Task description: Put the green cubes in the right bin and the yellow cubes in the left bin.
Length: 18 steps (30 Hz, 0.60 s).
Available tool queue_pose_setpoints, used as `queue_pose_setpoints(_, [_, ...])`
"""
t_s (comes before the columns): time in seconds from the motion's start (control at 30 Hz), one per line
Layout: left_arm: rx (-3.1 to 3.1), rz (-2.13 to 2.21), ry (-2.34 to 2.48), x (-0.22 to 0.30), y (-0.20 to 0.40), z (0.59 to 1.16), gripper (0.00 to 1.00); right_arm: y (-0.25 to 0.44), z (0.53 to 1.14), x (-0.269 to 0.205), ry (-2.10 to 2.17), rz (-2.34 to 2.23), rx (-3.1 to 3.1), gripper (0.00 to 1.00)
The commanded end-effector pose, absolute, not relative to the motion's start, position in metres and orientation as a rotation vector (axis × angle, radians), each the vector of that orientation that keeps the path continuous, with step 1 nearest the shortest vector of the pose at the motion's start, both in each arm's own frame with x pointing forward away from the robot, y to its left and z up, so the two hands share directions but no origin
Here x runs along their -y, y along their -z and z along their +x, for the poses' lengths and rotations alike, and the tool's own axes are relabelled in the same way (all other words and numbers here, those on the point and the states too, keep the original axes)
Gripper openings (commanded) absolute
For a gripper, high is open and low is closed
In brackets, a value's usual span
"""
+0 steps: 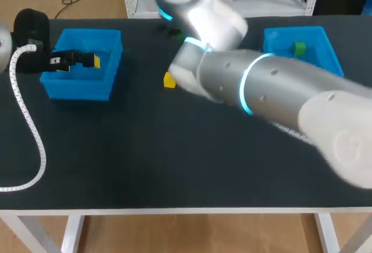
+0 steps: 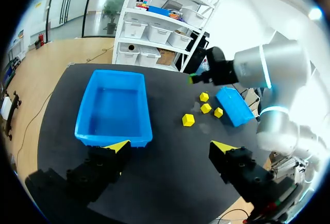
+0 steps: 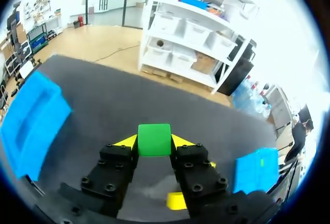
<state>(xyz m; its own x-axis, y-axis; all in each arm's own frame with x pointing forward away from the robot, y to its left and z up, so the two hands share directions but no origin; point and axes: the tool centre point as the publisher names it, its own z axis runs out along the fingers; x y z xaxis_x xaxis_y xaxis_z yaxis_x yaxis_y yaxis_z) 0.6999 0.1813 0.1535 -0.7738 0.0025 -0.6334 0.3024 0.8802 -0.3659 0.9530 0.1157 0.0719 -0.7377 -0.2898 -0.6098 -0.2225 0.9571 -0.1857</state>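
Our right gripper [image 3: 154, 149] squeezed one smooth green cube [image 3: 154, 136]. Our left gripper [image 2: 170, 147] hung wide open, empty. We saw two boxy blue bins [image 2: 114, 137] and four yellow cubes [image 2: 188, 120].

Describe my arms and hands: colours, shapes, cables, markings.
The right arm is made of thick, rounded silver-grey links with glowing cyan rings at the joints. The left arm shows a black wrist piece, with a white coiled cable trailing from it. The left hand and right hand each have two blocky black fingers with bright yellow tips.
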Motion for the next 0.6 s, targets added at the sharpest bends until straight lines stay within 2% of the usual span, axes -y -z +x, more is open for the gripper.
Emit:
queue_pose_setpoints(0.03, [-2.391,0.220,0.607,-0.182,-0.153,0.700,1.00,-0.145,0.866,-0.034,0.096,-0.341,-2.314,0.00])
queue_pose_setpoints(0.33, [-2.391,0.220,0.607,-0.182,-0.153,0.700,1.00,-0.185,0.833,0.081,0.165,-0.149,-2.296,0.00])
queue_pose_setpoints(0.6, [-2.391,0.220,0.607,-0.182,-0.153,0.700,1.00,-0.171,0.813,0.147,0.208,-0.023,-2.336,0.00])
